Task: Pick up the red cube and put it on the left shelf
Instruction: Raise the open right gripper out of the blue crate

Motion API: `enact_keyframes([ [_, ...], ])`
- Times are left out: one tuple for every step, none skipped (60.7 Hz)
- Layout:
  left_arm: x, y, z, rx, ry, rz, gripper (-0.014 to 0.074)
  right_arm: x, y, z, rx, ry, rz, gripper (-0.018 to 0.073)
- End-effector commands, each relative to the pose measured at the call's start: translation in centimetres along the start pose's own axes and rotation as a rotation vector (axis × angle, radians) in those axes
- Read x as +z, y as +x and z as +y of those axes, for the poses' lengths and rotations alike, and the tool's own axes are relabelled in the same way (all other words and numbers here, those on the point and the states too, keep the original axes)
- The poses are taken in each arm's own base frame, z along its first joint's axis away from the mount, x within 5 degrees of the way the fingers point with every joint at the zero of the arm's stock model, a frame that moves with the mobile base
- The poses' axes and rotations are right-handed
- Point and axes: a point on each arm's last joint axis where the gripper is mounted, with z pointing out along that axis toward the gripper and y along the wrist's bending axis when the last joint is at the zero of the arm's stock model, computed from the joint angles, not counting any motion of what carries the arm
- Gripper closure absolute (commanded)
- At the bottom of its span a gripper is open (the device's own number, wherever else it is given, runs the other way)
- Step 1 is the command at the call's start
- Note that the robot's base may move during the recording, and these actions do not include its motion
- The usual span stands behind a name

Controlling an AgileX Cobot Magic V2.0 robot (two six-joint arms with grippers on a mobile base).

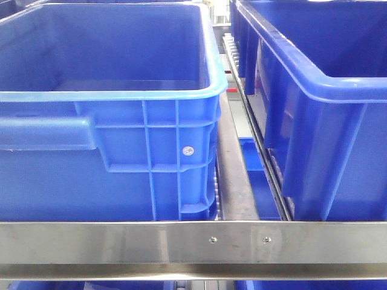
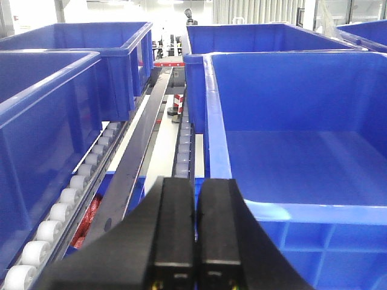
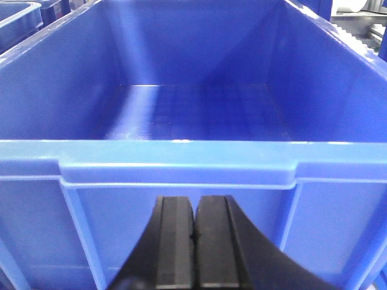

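Nowhere does the red cube show. Up close, the left shelf [image 1: 193, 241] fills the front view, its riveted rail at 6 o'clock beneath two blue crates [image 1: 109, 121]. Roller tracks [image 2: 66, 199] run at 9 o'clock of the left claw [image 2: 195, 241], clamped empty; the right claw [image 3: 193, 241], likewise closed, faces a crate wall [image 3: 181, 199].

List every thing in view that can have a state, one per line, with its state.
left gripper: shut, nothing between its fingers.
right gripper: shut, nothing held.
left shelf: loaded with blue crates; no red cube on what shows of it.
left crate: upright, open-topped, what shows of the inside is empty.
right crate: upright, open-topped; floor hidden in the front view.
crate ahead of right gripper: upright, empty.
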Motion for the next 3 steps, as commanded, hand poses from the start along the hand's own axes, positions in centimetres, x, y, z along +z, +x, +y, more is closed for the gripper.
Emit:
enact_keyframes([
  [-0.1,-0.02,-0.02,0.0,0.006,-0.075,0.0495,-0.31,-1.43,0.1,-0.008,-0.006,-0.123,0.0511],
  [-0.1,-0.02,-0.02,0.0,0.006,-0.075,0.0495,-0.31,-1.43,0.1,-0.008,-0.006,-0.123,0.0511],
  [-0.1,-0.02,-0.02,0.0,0.006,-0.075,0.0495,-0.31,-1.43,0.1,-0.008,-0.006,-0.123,0.0511],
])
